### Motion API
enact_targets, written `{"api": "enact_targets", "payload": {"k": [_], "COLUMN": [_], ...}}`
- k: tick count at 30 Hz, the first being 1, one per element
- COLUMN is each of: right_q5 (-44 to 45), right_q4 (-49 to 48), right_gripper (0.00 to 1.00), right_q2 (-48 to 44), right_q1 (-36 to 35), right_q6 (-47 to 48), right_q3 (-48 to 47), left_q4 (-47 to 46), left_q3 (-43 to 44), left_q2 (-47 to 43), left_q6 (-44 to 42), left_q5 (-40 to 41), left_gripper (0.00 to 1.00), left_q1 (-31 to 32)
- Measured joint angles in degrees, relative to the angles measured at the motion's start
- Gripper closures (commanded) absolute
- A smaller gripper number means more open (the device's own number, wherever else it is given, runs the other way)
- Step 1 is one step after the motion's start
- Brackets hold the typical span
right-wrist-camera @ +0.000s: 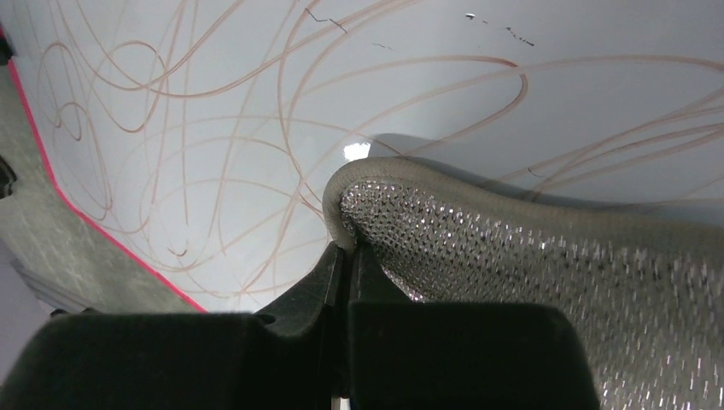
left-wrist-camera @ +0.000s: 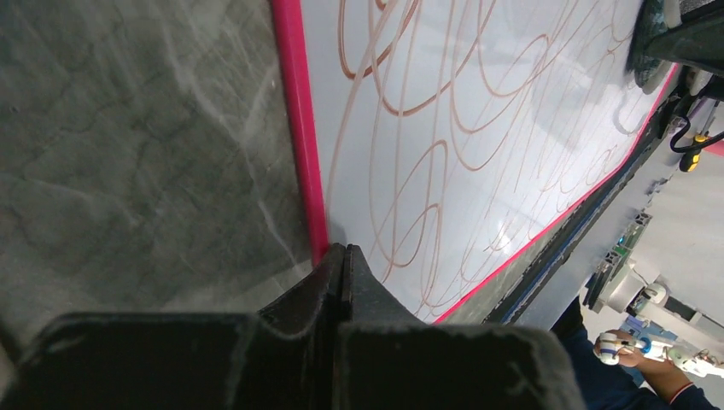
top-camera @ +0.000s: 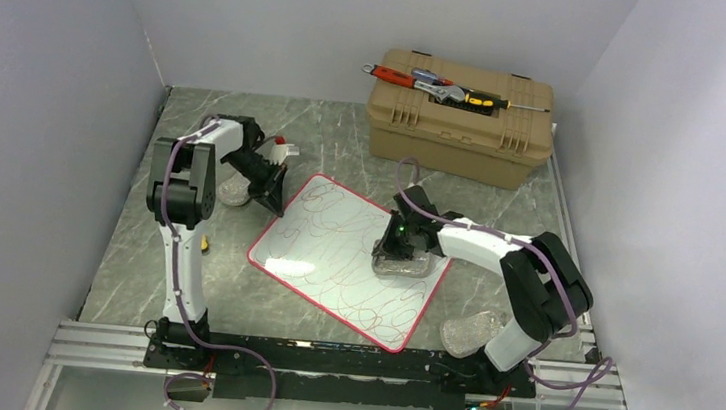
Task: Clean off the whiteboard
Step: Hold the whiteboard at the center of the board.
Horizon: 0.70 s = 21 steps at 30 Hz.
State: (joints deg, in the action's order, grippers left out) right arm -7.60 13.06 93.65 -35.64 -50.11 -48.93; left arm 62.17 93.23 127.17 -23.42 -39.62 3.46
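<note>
Scribbled whiteboard (top-camera: 324, 252) (cloth (right-wrist-camera: 512, 273) in right pincer (right-wrist-camera: 347, 252))

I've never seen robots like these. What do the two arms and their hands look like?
The left arm and the right arm are both built of white rounded links with chunky black joints. Mauve cables loop along the outside. The left hand and the right hand are matte black, each with two flat fingers narrowing towards the tips. A small green light glows by the right wrist.

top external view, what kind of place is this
Probably a robot lab test cell: plain white walls box in a marble-patterned table, two robot arms mount on a metal rail, and a tan toolbox sits behind.
</note>
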Motion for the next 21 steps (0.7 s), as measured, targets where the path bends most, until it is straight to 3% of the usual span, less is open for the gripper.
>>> {"api": "enact_targets", "payload": {"k": [11, 16, 19, 21], "right_q5": [-7.0, -7.7, -5.7, -2.5], "right_q4": [0.6, 3.7, 8.5, 12.3], "right_gripper": [0.99, 0.36, 0.09, 0.01], "right_q2": [-6.6, -5.9, -5.6, -5.6], "right_q1": [9.2, 9.2, 9.0, 8.3], "right_q6": [2.7, 4.4, 6.2, 7.2], "right_q3": [2.5, 0.6, -2.3, -5.0], "left_q4": [0.0, 0.0, 0.0, 0.0], "left_q3": [-0.6, -0.7, -0.7, -0.7], "left_q2": [0.3, 0.2, 0.2, 0.2], "left_q6": [1.1, 2.6, 3.0, 3.1], "left_q5": [0.0, 0.7, 0.8, 0.8], "left_gripper": [0.97, 0.96, 0.96, 0.96], "left_q1": [4.2, 4.5, 4.5, 4.5]}}
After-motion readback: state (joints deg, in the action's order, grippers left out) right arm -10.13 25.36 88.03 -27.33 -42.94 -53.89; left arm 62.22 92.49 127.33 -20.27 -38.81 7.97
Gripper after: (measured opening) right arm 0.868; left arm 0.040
